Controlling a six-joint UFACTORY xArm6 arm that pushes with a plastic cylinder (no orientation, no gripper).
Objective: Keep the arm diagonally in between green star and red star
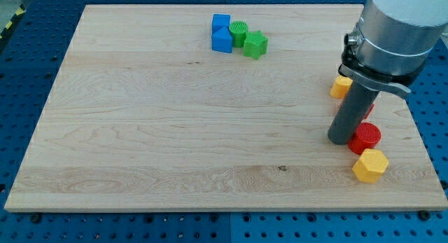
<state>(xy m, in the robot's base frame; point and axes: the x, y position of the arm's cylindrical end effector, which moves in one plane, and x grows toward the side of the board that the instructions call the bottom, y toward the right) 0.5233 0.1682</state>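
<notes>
Dark and straight, my tip [341,141] rests on the wooden bench [175,131] near the view's right edge. It is a plain rod end with nothing that opens or closes, and it holds nothing. Just to its right, touching or nearly so, stands a red cylinder [365,137], and below that, towards the view's bottom, lies a yellow hexagonal block [370,165].

Behind the rod, a little above the cylinder, a sliver of a red block [370,108] shows. Its shape is hidden by the arm, but I judge it to be the red star, since no other red star is in sight. Another yellow block [341,87] sits above the tip, partly covered by the arm's housing.

The green star [255,44] lies well apart, up and to the view's left, touching a green cylinder [239,33], which in turn is packed against two blue blocks [221,22] [222,40] near the top edge.

The relation that matters is that the slanted line from the green star down to the red block passes above and left of my tip. I sit below that line, hard by its red end. Reaching a spot between the two stars would call for a move up and to the view's left. Bare wood lies open that way, but the upper yellow block stands close to the path and could be nudged. The bench's right edge is near, so there is little room on that side.
</notes>
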